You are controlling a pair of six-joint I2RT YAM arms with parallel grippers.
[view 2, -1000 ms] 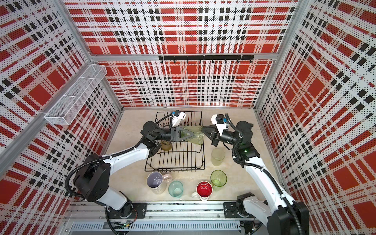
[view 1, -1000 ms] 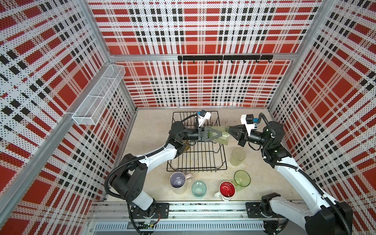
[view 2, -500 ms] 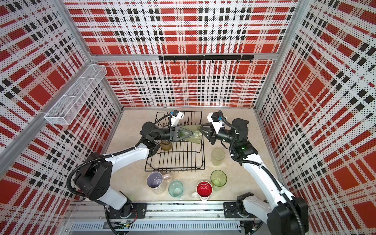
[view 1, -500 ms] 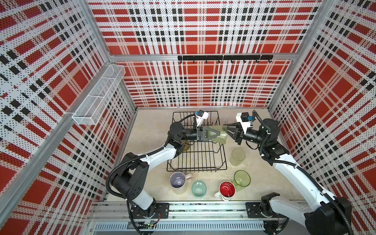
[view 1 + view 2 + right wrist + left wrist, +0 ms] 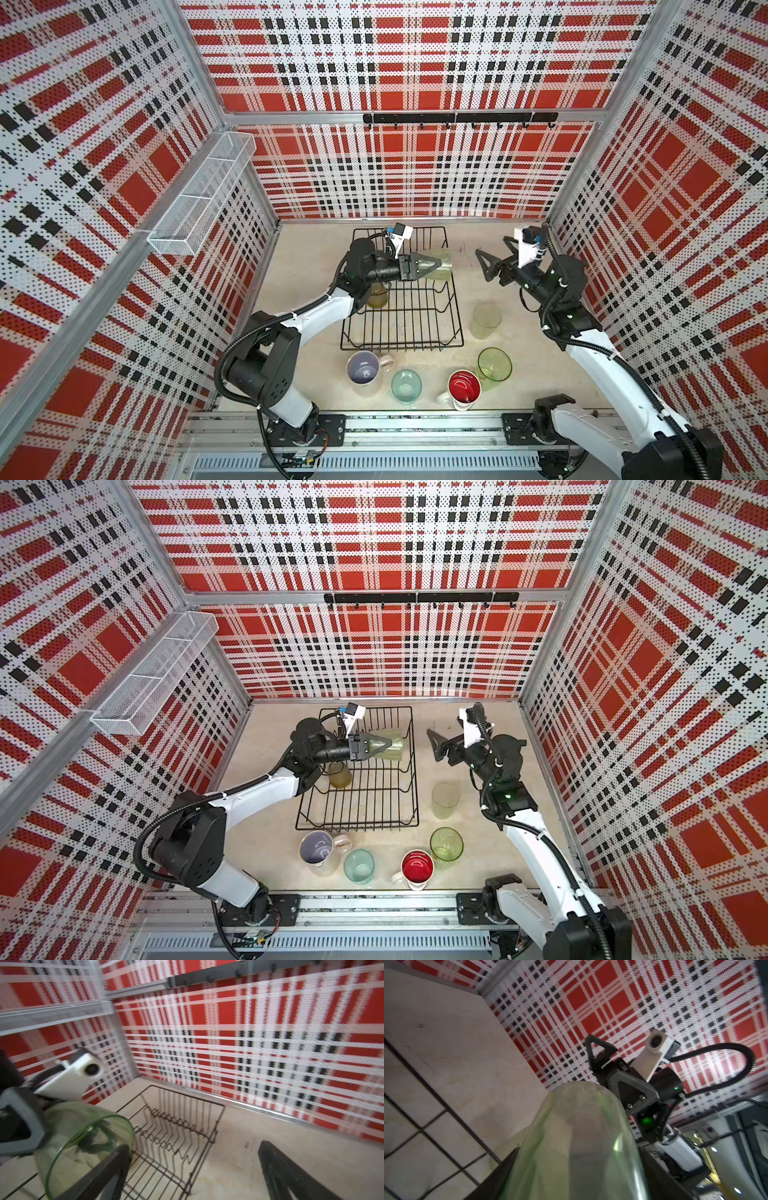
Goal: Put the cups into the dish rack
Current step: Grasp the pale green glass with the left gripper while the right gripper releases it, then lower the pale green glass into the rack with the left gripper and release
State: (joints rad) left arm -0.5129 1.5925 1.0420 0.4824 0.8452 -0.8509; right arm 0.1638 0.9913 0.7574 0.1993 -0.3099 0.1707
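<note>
Operator: Where does everything sit, measured off the rack?

Spotter: Start with the dish rack (image 5: 399, 347) itself: black wire, prongs up, mostly bare. Your left gripper (image 5: 434, 266) hangs over the rack's far right part, jaws set wide around a clear green tumbler (image 5: 445, 272) and clamped on it. The cup lies on its side in the air, mouth pointing away from the rack toward your right gripper (image 5: 492, 249). That one stands off the rack's right side, fingers spread as wide as they go, holding nothing, clear of the cup.

Operator: Why sideways?

Spotter: My guess is that, held by the body like that, you can roll the wrist and tip it mouth-down between the prongs. The open right gripper is pulling back outside the rack, I'd say so it can't snag the rim.

Operator: And the cup itself?

Spotter: Thin, see-through, pale green, smooth-walled — likely slippery, so don't ease the squeeze. An amber cup (image 5: 377, 297) sits inside the rack at its left side, partly hidden under your left arm. Outside, before the rack's front edge, are the pink mug (image 5: 365, 371) and white mug (image 5: 464, 388), red inside, with the teal tumbler (image 5: 406, 385) between them. A second green tumbler (image 5: 493, 365) stands off the front right corner — and a frosted pale one (image 5: 485, 321) is just off the rack's right side.
</note>
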